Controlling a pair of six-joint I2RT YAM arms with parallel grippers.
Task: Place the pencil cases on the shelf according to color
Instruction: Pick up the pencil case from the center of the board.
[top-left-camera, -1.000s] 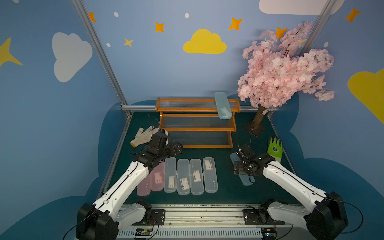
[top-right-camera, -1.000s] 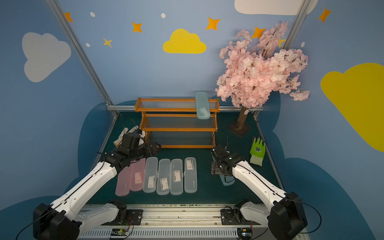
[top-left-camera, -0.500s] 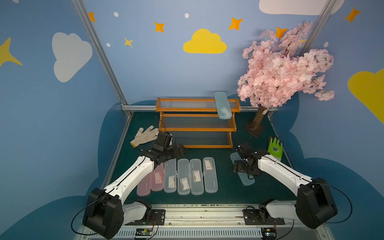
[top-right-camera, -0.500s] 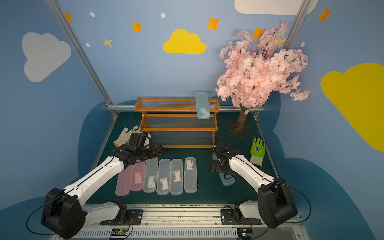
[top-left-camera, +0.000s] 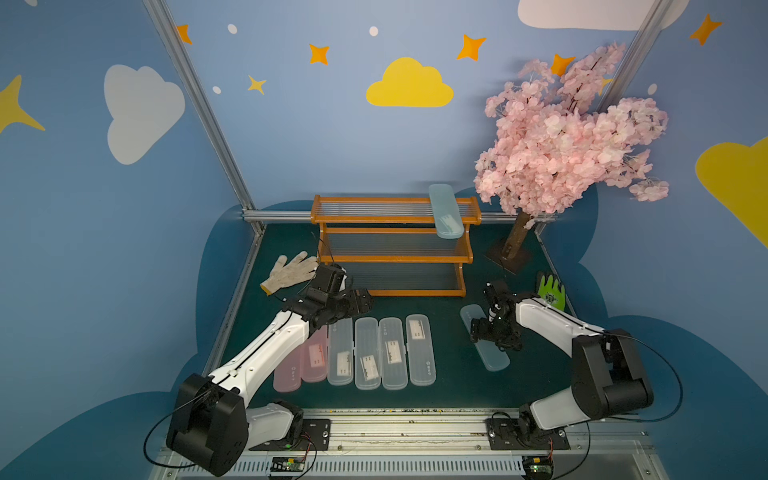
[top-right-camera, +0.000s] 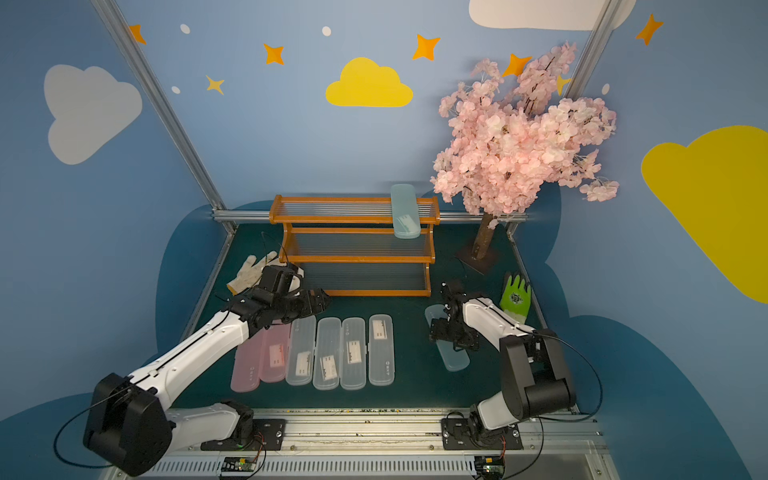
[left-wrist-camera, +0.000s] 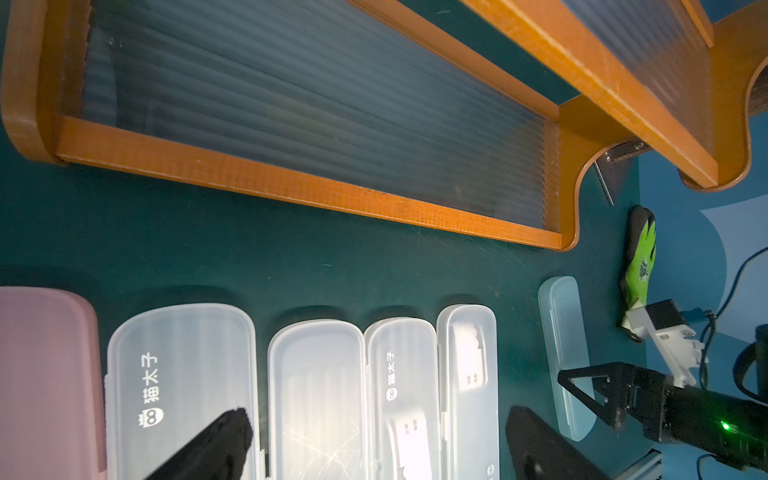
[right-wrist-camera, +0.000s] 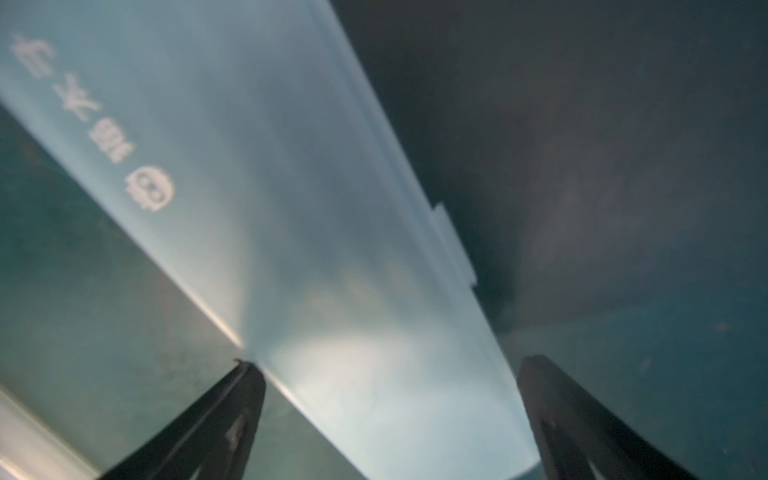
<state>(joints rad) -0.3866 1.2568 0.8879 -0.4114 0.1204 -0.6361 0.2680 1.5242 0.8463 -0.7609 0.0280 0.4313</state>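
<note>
- Lower centre of the frame, in both top views: six cases lie side by side on the bench (top-left-camera: 415, 395). Two pink cases (top-left-camera: 314, 359) are at the left of the row and four clear cases (top-left-camera: 419, 349) beside them. None is shelved yet.
- Contents: white slips show through several lids. Whether anything else is inside cannot be told.
- Lower right of centre: the loose blue case (top-left-camera: 495, 358) lies slanted on the bench, apart from the row. The right hand (right-wrist-camera: 390, 415) is down over its middle, fingers apart, one on each long side, not clamped.
- Left of centre: the left hand (left-wrist-camera: 378, 415) hovers above the far ends of the clear cases, fingers apart, holding nothing.
- Further up: a white glove (top-left-camera: 291, 272) and a green glove (top-left-camera: 550, 291) lie on the bench, left and right of the shelf (top-left-camera: 390, 293).
- Shelf, bottom and middle tiers: bare.
- Shelf, top tier, right end: the shelved blue case (top-left-camera: 445, 212) lies front to back, its near end overhanging the rail.
- Finding: one of eight is placed and seven remain. The second blue pickup is not yet in hand.
</note>
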